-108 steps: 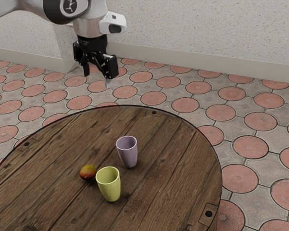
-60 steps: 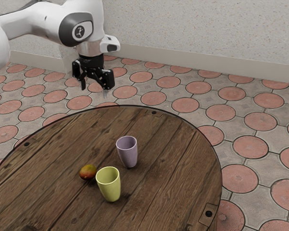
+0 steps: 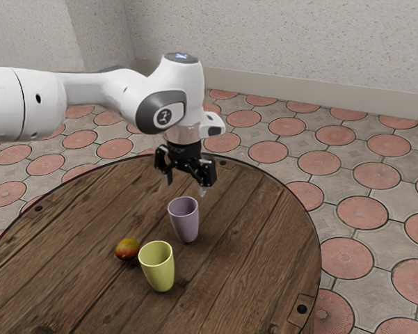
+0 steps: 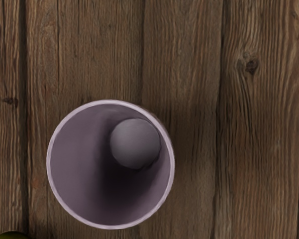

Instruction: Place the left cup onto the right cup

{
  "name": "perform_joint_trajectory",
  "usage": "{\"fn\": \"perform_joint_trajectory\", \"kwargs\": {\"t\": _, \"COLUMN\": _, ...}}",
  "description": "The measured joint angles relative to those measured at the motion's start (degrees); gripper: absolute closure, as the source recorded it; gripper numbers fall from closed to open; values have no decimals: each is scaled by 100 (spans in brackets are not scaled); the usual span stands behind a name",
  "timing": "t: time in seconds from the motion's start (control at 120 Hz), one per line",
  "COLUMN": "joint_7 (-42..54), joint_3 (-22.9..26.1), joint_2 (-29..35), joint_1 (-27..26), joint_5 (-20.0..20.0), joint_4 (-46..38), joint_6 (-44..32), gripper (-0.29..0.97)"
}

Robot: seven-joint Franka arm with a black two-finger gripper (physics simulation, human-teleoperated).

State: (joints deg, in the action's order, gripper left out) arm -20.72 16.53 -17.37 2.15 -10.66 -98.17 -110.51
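Exterior view: the black two-finger gripper hangs released, jaws spread, directly above the upright lilac plastic cup, apparently aligned for a grasp, with the yellow-green plastic cup near, at its 7 o'clock.

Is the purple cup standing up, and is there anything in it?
Standing upright and empty: the purple cup sits mouth-up on the table, and the wrist view shows its bare bottom.
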Motion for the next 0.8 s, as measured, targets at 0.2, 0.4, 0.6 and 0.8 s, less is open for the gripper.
{"fn": "perform_joint_trajectory", "kwargs": {"t": 0.2, "joint_7": -545, "joint_3": 57, "joint_2": -343, "joint_1": 7, "joint_5": -75, "joint_4": -111, "joint_6": -547, "gripper": 0}}
{"fn": "perform_joint_trajectory", "kwargs": {"t": 0.4, "joint_7": -939, "joint_3": 56, "joint_2": -743, "joint_1": 20, "joint_5": -206, "joint_4": -108, "joint_6": -949, "gripper": 0}}
{"fn": "perform_joint_trajectory", "kwargs": {"t": 0.6, "joint_7": -1214, "joint_3": 6, "joint_2": -972, "joint_1": 25, "joint_5": -376, "joint_4": -105, "joint_6": -1206, "gripper": 10}}
{"fn": "perform_joint_trajectory", "kwargs": {"t": 0.8, "joint_7": -1395, "joint_3": -10, "joint_2": -992, "joint_1": 22, "joint_5": -425, "joint_4": -108, "joint_6": -1299, "gripper": 47}}
